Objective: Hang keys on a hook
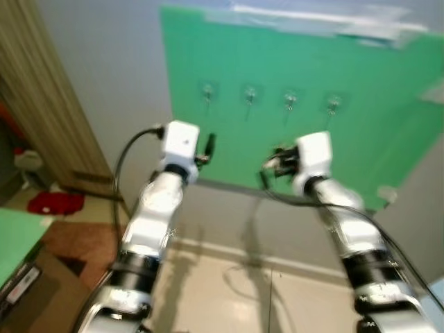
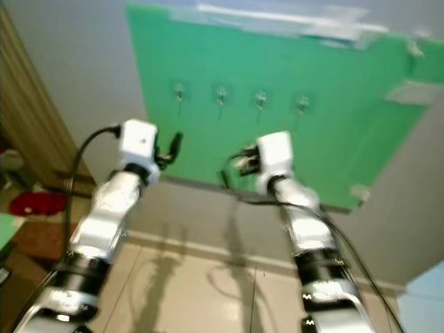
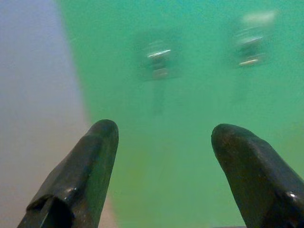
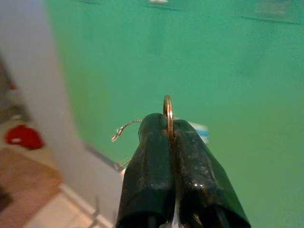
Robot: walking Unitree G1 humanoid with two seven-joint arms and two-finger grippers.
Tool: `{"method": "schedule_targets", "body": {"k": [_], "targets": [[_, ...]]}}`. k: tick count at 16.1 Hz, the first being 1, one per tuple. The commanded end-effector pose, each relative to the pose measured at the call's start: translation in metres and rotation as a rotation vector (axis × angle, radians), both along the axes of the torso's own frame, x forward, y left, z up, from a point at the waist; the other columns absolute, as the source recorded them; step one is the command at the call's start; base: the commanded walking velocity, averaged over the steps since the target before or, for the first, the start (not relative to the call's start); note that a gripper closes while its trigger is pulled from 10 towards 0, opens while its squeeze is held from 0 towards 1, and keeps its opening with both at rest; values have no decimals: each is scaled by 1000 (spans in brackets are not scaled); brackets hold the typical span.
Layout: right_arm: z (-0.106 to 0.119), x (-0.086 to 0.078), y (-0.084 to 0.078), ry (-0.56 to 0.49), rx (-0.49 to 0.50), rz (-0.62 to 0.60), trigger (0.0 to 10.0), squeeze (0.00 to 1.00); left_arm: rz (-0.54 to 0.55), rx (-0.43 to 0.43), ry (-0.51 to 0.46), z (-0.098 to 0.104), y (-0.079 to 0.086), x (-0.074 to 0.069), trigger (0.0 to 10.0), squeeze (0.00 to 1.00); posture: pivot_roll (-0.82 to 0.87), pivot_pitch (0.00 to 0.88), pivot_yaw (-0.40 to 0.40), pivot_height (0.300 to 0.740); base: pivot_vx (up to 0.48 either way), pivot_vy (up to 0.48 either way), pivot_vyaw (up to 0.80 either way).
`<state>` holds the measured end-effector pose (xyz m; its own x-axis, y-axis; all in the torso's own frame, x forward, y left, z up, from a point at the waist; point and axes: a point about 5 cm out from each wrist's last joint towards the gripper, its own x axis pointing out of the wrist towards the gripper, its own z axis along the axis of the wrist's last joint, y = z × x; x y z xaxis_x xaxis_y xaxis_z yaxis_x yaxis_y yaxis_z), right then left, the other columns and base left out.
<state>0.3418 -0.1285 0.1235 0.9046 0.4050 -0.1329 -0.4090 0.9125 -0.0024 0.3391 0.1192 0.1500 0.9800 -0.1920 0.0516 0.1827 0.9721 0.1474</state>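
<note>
Both arms raised fwd. Left hand (image 3: 164, 156) fingers spread apart. Right hand (image 4: 170, 130) fingers pinched tight together.

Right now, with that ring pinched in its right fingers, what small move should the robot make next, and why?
Probably raise the right gripper toward the hooks. Its fingers are shut on the key ring, which sits below the row of hooks on the green board, not yet on one.

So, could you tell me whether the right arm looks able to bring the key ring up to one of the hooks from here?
Probably yes: the right gripper pinches the key ring before the green board, nothing between it and the hooks above.
</note>
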Motion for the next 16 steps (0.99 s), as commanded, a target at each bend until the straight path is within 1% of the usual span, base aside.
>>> {"method": "schedule_targets", "body": {"k": [1,2,3,5,8,9,10,11,13,16], "targets": [[7,3,-11,-11,-20,-31,0,0,-3,-15,-12,3,-4,0,10000,0,-39,0,16,740,469,0,0],[8,4,-12,-5,-59,-39,0,0,12,-23,-19,4,-2,0,10000,0,-38,0,14,740,0,0,0],[9,4,-10,-6,-53,-34,0,0,14,-17,-23,4,-2,0,10000,0,-38,0,14,740,0,0,0],[14,1,-5,-13,-67,0,0,0,16,-16,-23,3,-1,-1,10000,0,-38,0,11,740,0,0,0],[17,-4,4,-28,-141,80,0,0,9,-10,-18,2,-3,-3,10000,0,-40,0,11,740,0,0,0],[19,-4,6,-25,-140,88,0,0,9,-11,-19,2,-3,-3,10000,0,-41,0,11,740,0,0,0],[22,-2,6,-29,-130,73,0,0,10,-11,-20,2,-3,-3,10000,0,-41,0,11,740,0,0,0],[25,1,5,-9,-118,38,0,0,10,-9,-20,2,-3,-2,10000,0,-41,0,10,740,0,0,0],[30,5,6,-21,-180,11,0,0,8,-6,-20,2,-4,-2,10000,0,-43,0,10,740,0,0,0],[40,12,9,-74,-188,-19,0,0,6,-5,-23,3,-4,-1,10000,0,-41,0,9,740,0,0,0]]}}
